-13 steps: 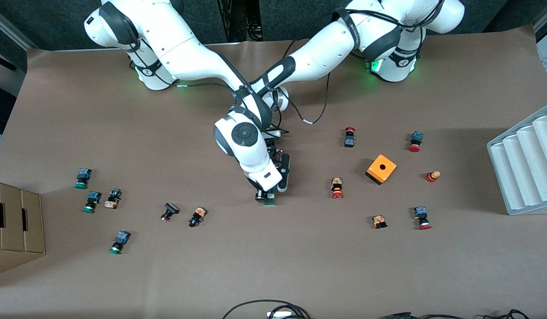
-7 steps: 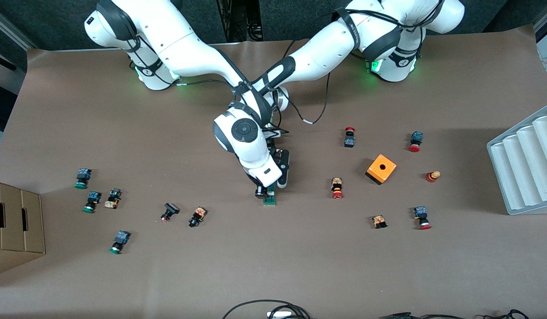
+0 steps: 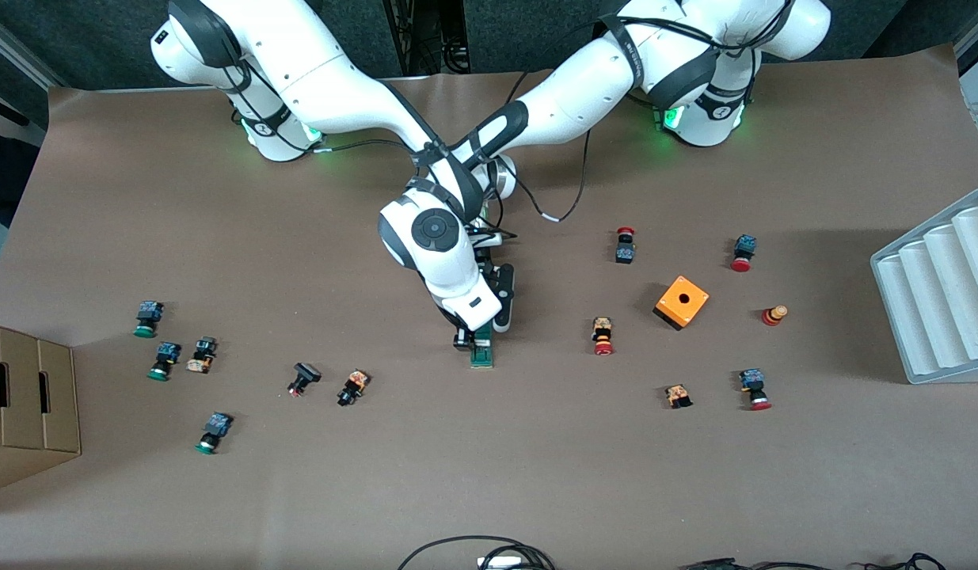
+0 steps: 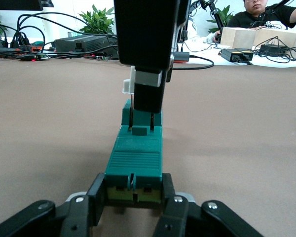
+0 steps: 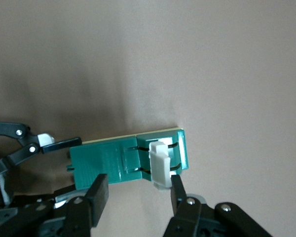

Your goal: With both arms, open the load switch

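Observation:
The load switch (image 3: 482,358), a narrow green block with a white sliding piece (image 5: 160,164), lies mid-table. In the left wrist view, my left gripper (image 4: 133,190) is shut on the end of the load switch (image 4: 135,160) farther from the front camera. My right gripper (image 5: 136,191) hangs over the switch with its fingers apart and nothing between them. One right finger (image 5: 179,192) rests against the white piece. In the front view the right hand (image 3: 466,305) covers most of the switch, leaving only its near end showing.
Several red- and green-capped buttons lie scattered toward both ends of the table. An orange cube (image 3: 682,302) sits toward the left arm's end, with a white ribbed rack (image 3: 936,297) at that edge. A cardboard box (image 3: 29,404) stands at the right arm's end. Cables (image 3: 481,554) lie at the near edge.
My right hand has shifted slightly toward the bases, and a little more of the green switch shows below the right hand. The grips look the same.

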Motion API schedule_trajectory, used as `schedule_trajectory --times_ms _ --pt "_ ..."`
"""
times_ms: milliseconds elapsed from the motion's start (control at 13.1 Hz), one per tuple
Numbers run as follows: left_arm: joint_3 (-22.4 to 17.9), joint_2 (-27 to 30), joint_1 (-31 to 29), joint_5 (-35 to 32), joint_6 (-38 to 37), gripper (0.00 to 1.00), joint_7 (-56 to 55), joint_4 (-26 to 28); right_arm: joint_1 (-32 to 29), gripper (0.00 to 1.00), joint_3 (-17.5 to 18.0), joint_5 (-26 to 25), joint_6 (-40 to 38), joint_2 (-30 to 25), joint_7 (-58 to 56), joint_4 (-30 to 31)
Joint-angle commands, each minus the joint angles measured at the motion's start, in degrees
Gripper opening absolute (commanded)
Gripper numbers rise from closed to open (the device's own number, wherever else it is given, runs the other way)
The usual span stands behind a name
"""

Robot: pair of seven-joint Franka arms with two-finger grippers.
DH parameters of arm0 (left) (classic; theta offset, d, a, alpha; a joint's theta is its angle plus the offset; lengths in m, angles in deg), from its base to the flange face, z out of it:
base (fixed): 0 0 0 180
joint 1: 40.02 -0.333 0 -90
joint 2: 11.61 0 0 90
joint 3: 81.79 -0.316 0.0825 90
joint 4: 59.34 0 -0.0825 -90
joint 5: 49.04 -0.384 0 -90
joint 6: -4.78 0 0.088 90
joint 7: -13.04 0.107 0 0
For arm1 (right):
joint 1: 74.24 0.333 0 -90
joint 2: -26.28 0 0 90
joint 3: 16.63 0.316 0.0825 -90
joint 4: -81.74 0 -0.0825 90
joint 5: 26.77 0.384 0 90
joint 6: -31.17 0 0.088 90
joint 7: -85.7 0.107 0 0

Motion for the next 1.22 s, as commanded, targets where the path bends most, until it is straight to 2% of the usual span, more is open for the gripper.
schedule_trajectory --times_ms 0,1147 --pt "-0.4 -1.0 0.5 0.6 -1.0 0.28 -1.4 -0.3 0.4 0.58 0.2 -0.8 -1.8 -3.1 -0.1 3.1" --pt "-0.4 -1.0 0.5 0.6 -1.0 0.28 -1.3 -0.3 3.0 0.54 0.2 -0.9 -2.1 -2.7 0.6 3.5"
